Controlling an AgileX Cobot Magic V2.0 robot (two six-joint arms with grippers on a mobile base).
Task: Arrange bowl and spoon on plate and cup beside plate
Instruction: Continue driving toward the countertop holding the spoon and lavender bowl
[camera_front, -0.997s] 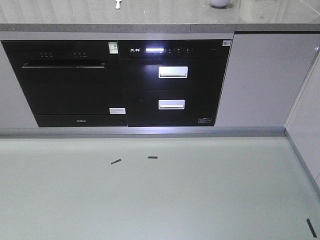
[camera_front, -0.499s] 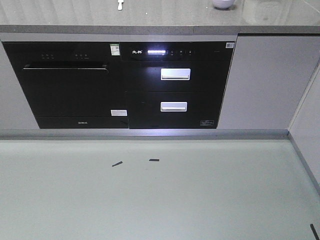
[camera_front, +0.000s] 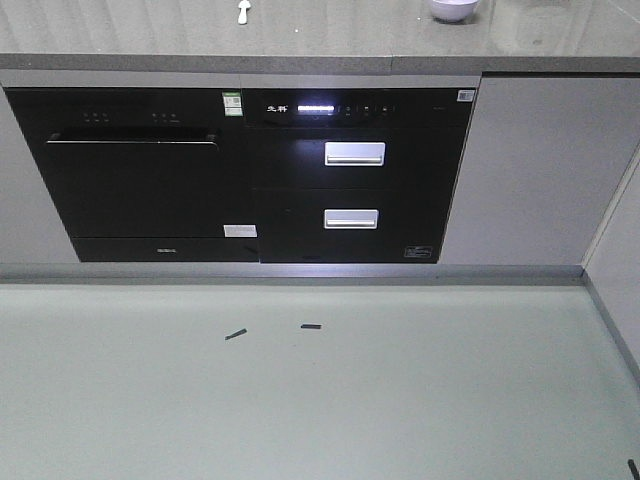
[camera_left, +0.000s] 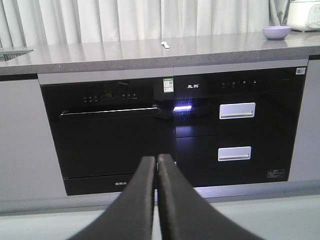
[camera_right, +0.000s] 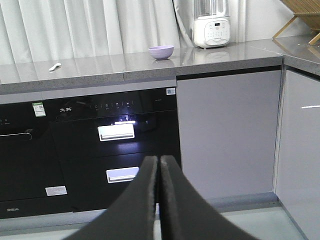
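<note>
Fronting both arms, a long grey speckled stone desk (camera_front: 330, 40) spans the view. Its front edge overhangs black glass built-in appliances (camera_front: 135, 190) and plain grey cabinet doors (camera_right: 227, 135). The pale green floor (camera_front: 350, 390) between robot and cabinets is open ground, marked only by a few small dark strips.

Left claw (camera_left: 157, 161): dark fingers pressed together, nothing between them, touching nothing, well short of the desk.

Right claw (camera_right: 159, 160): same condition, fingers closed flat on each other and holding nothing.

A small round lavender-purple plastic bowl (camera_right: 161, 52) stands upright on the desk, far beyond the right claw and straight above it in that view.

A small pale plastic spoon (camera_right: 55, 66) lies flat on the desk, well apart from the bowl, up and left of the right claw.

A white countertop appliance (camera_right: 211, 27) stands up and right of the same claw, beyond the bowl.
</note>
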